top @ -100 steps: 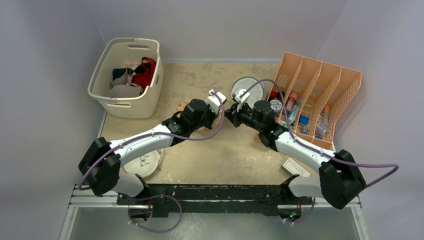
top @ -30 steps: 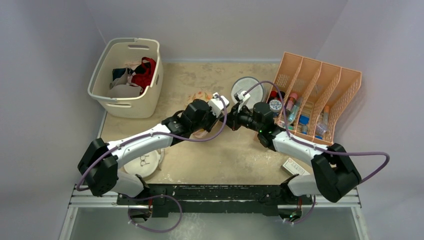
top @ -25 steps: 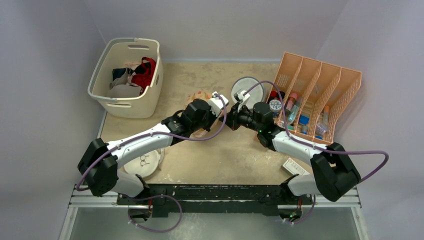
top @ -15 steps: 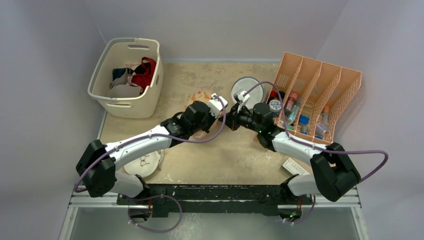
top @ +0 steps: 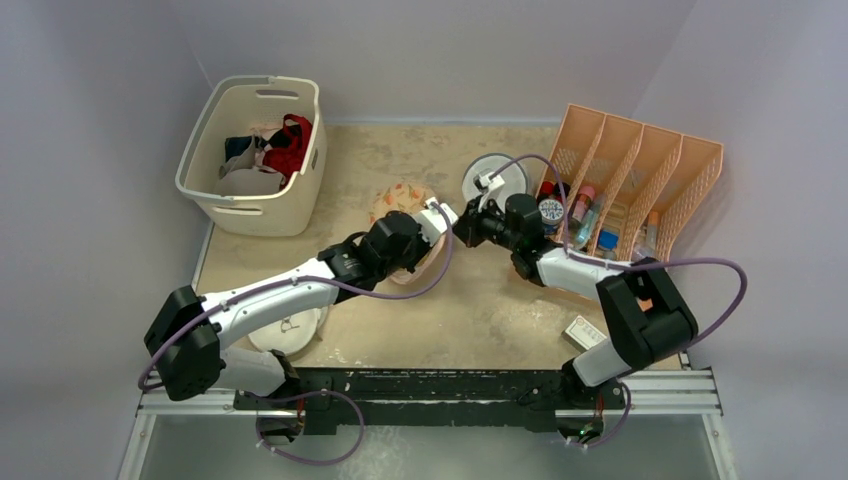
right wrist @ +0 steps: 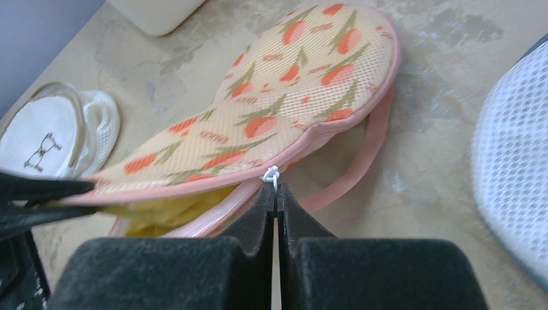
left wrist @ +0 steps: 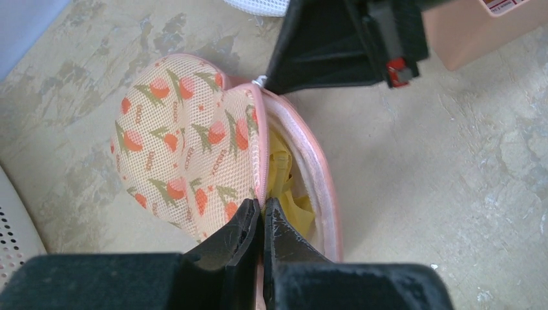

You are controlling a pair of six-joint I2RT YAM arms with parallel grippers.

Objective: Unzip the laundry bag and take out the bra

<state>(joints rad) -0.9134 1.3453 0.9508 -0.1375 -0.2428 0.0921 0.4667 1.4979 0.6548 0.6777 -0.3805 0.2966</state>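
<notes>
The laundry bag [top: 400, 200] [left wrist: 187, 148] [right wrist: 284, 97], cream with orange flower print and pink zip edging, lies mid-table with its zip partly open. The mustard-yellow bra [left wrist: 287, 187] [right wrist: 174, 210] shows in the gap. My left gripper [left wrist: 262, 210] [top: 425, 235] is shut on the bag's upper zip edge at the near end. My right gripper [right wrist: 276, 194] [top: 458, 228] is shut on the white zip pull [right wrist: 271, 174] [left wrist: 260, 81] at the bag's right side.
A cream basket [top: 205, 190] with red, white and dark garments stands back left. A round white mesh bag [top: 500, 172] [right wrist: 510, 174] lies behind the right gripper. An orange divided rack [top: 690, 175] with bottles stands right. A round white case with a bra icon [top: 295, 335] [right wrist: 39, 135] lies front left.
The right gripper has moved lower with the zip pull. The left arm has drawn back toward the near side. More of the printed bag shows and the opening is wider.
</notes>
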